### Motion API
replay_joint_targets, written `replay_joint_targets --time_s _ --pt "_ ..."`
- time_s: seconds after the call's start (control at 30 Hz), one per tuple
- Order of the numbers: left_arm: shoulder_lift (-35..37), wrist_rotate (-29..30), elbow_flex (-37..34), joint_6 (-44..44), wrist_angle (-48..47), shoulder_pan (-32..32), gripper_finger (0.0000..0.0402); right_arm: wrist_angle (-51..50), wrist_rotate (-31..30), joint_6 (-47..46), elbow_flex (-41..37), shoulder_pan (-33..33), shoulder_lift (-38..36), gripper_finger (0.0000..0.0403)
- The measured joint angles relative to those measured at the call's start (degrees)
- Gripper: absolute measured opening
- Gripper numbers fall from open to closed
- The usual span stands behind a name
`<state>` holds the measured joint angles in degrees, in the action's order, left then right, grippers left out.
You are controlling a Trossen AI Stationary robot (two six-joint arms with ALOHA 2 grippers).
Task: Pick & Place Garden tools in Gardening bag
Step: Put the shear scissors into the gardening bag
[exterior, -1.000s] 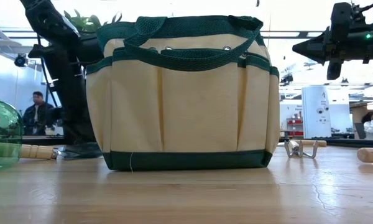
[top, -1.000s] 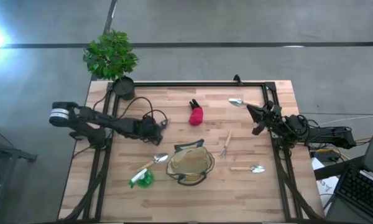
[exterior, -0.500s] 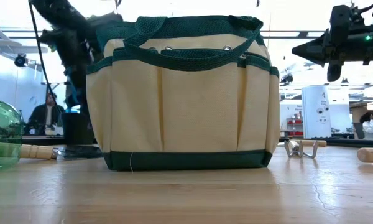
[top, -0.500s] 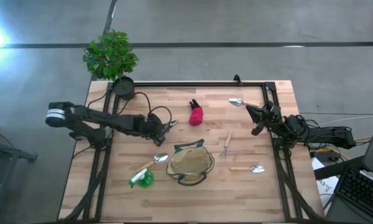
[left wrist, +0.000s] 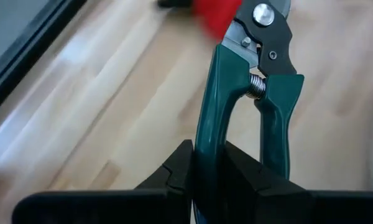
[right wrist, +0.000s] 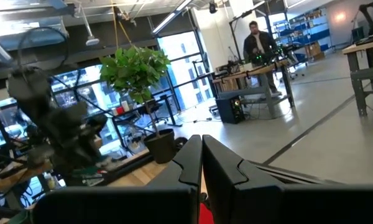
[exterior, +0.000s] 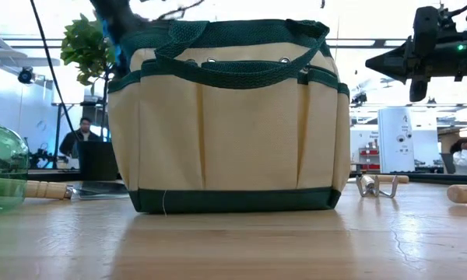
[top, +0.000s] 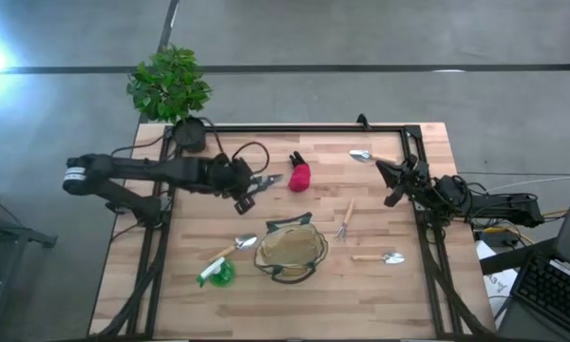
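My left gripper (top: pixel 250 182) is shut on the dark pruning shears (top: pixel 265 180), which have dark green handles (left wrist: pixel 248 81). It is above the table, just left of the red-and-black item (top: pixel 299 176). The tan bag with green trim (top: pixel 290 249) stands open at the near middle (exterior: pixel 229 117). A trowel (top: pixel 236 247) and a green-and-white piece (top: pixel 216 274) lie to its left. A hand rake (top: pixel 345 218) and two more trowels (top: pixel 385 257) (top: pixel 361 155) lie to its right. My right gripper (top: pixel 388 179) is shut and empty at the right edge (right wrist: pixel 202 149). My left gripper pinches one of the shears' two green handles (left wrist: pixel 206 134) between its two fingers. The other handle (left wrist: pixel 275 143) stands free beside them. The fingers point mostly down, at a tilt, and lie along the handle. The blades point on past the fingertips, and the shears are lifted clear of the table.
A potted green plant (top: pixel 171 81) and a black pot (top: pixel 190 133) stand at the far left corner. A black frame rail (top: pixel 294 127) runs along the far edge. Bare wood lies between the bag and the red item. People show in the room behind the table.
My left gripper has risen and gone toward the table's far right, toward the red-and-black item, carrying the shears clear of the table. In the low view the arm has gone up to the top edge of the picture.
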<state>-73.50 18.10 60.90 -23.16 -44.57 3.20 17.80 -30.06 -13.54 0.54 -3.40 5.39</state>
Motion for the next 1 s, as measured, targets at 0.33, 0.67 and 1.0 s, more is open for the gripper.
replay_joint_targets --time_s 0.33,0.67,1.0 --pt "-0.5 -13.6 11.5 4.9 0.2 -0.9 0.0059 0.0 0.0 0.0 0.0 0.0 0.0 0.0008" --pt "-1.8 -27.3 12.4 5.5 6.8 -3.1 0.0059 0.0 0.0 0.0 0.0 0.0 0.0 0.0008" --pt "-11.1 -28.0 13.4 5.2 8.1 -9.0 0.0059 0.0 0.0 0.0 0.0 0.0 0.0 0.0008"
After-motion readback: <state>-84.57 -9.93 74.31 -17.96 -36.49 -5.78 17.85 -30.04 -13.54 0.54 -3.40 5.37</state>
